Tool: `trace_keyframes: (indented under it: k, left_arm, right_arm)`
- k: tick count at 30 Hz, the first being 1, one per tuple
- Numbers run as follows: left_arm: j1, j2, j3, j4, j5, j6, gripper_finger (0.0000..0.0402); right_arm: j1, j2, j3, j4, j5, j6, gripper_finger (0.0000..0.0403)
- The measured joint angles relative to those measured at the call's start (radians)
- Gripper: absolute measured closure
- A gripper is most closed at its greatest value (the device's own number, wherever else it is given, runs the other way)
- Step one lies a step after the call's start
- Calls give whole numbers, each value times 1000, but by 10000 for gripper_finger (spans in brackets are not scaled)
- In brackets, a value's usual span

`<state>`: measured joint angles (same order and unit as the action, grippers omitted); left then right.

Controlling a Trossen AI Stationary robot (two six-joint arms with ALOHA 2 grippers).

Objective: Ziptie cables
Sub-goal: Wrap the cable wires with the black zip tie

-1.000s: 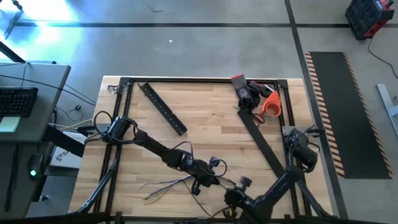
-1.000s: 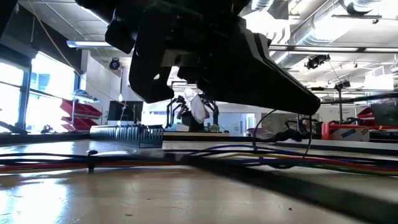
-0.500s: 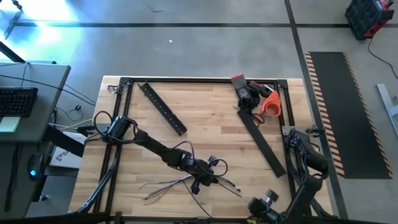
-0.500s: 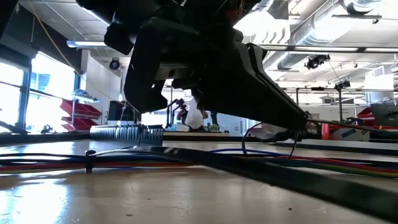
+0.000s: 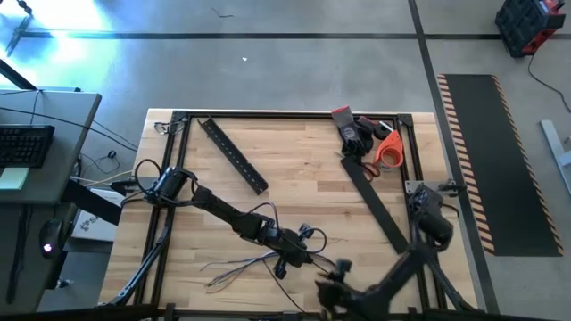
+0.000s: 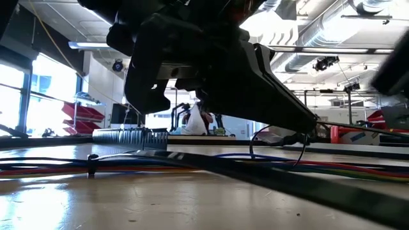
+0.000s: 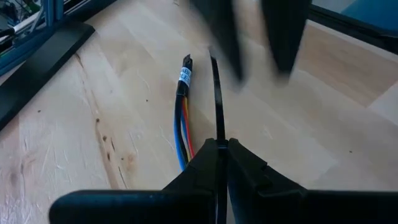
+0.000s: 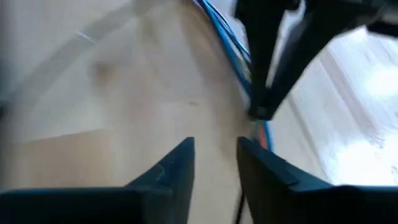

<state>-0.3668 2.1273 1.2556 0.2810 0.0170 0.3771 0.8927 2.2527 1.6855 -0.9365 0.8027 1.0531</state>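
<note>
The cables (image 5: 239, 264) lie spread on the wood near the table's near edge. In the left wrist view they are a bundle of blue, orange and red wires (image 7: 182, 127) with a black labelled end. In the low view the cables (image 6: 57, 168) run flat along the table. My left gripper (image 5: 293, 256) is over their right end and is shut (image 7: 221, 144) on a thin black zip tie. My right gripper (image 5: 330, 283) is just right of it, close to the near edge. It is open (image 8: 214, 148) and points at the left gripper; its fingers look blurred (image 7: 255, 31). My left gripper pinches the black zip tie strip (image 7: 218, 127) between its two shut fingertips, slanting down toward the table. The strip runs straight forward out of the fingers, beside the wire bundle. Its free end (image 7: 212, 62) reaches out over the wood.
A flat black perforated bar (image 5: 234, 155) lies at the far left and a second black bar (image 5: 375, 203) at the right. An orange tape roll with scissors (image 5: 387, 150) and a dark glove (image 5: 354, 130) sit at the far right corner. A black frame rail (image 5: 294, 114) borders the table.
My right gripper drew back toward the table's near right corner. It then swung back left toward my left gripper and the cables' end, and is still moving. The left arm and the cables stayed put.
</note>
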Motion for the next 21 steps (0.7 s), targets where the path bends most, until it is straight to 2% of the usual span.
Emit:
trace_keyframes:
  k: [2, 5, 10, 16, 19, 21]
  left_arm:
    - [0, 0, 0, -2, 0, 0, 401]
    - [-2, 0, 0, -1, 0, 0, 401]
    - [-2, 0, 0, 2, 0, -2, 401]
    - [-3, 0, 0, 2, 1, -6, 401]
    - [-6, 0, 0, 2, 1, -2, 401]
    - [-7, 0, 0, 2, 1, -2, 401]
  right_arm:
    - [-37, 13, -1, -34, -33, 1, 278]
    - [-74, 14, -1, -81, -29, 31, 265]
    - [-91, 14, 7, -134, -30, 69, 265]
    - [-101, 14, 0, -109, -73, 67, 266]
    - [-101, 14, 0, -83, -69, 66, 282]
    - [-101, 14, 0, -74, -66, 67, 309]
